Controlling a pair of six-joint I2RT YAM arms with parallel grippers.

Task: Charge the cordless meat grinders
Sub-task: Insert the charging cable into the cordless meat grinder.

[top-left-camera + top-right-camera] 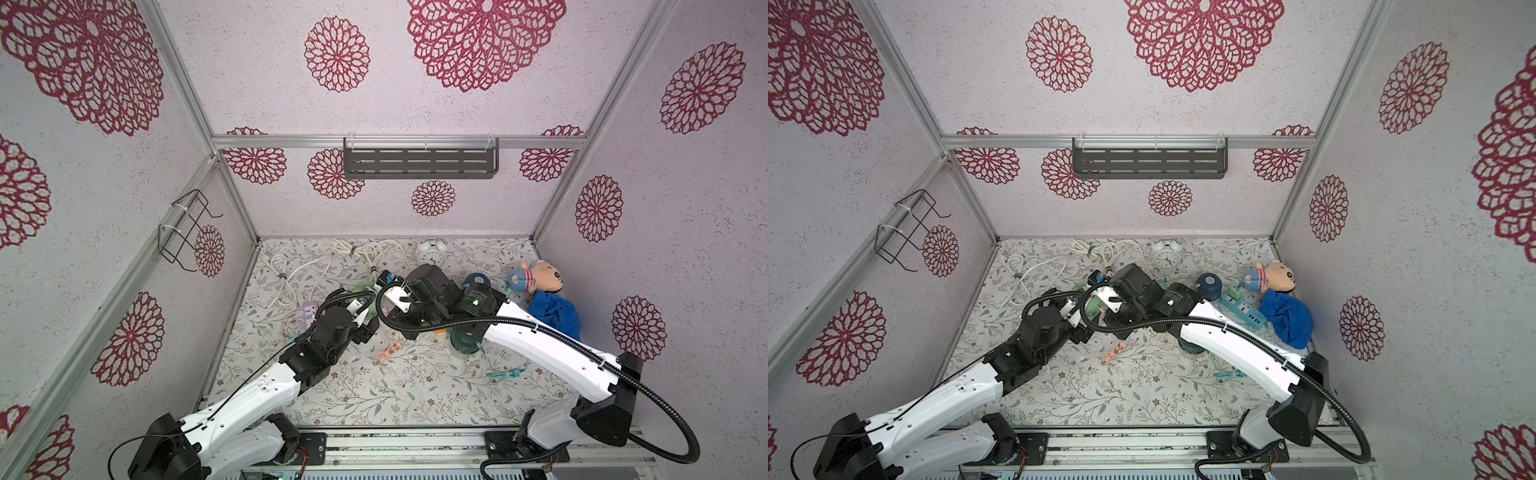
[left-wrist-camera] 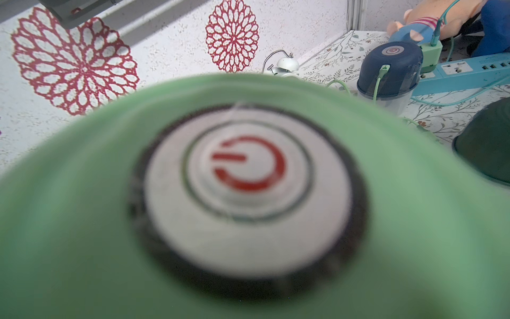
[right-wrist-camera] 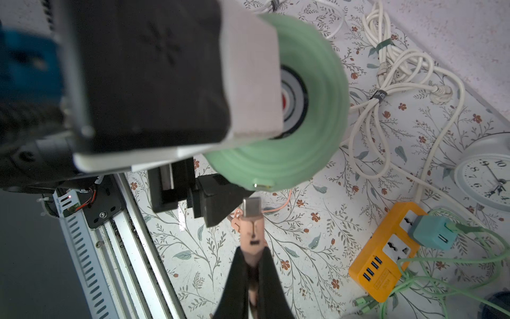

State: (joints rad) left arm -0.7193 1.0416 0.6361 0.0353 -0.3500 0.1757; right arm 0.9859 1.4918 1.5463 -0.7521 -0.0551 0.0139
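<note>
Navy grinder [image 2: 389,71] is cabled — my left pincer [image 1: 365,307] clamps the mint grinder [image 3: 311,132], my right pincer [image 3: 251,265] pinches the pink plug [image 3: 251,229], not yet in.

White cables [image 3: 364,103], clock [image 3: 485,176] behind mint grinder [image 3: 311,132]

Mint green grinder [image 3: 311,132] is tipped sideways. Navy grinder [image 2: 389,69] stands upright, green cable [image 2: 377,82] inserted. Dark green grinder [image 1: 464,343] stands upright.

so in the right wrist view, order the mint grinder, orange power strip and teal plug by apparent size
1. mint grinder (nearest the camera, which inflates it)
2. orange power strip
3. teal plug
</note>
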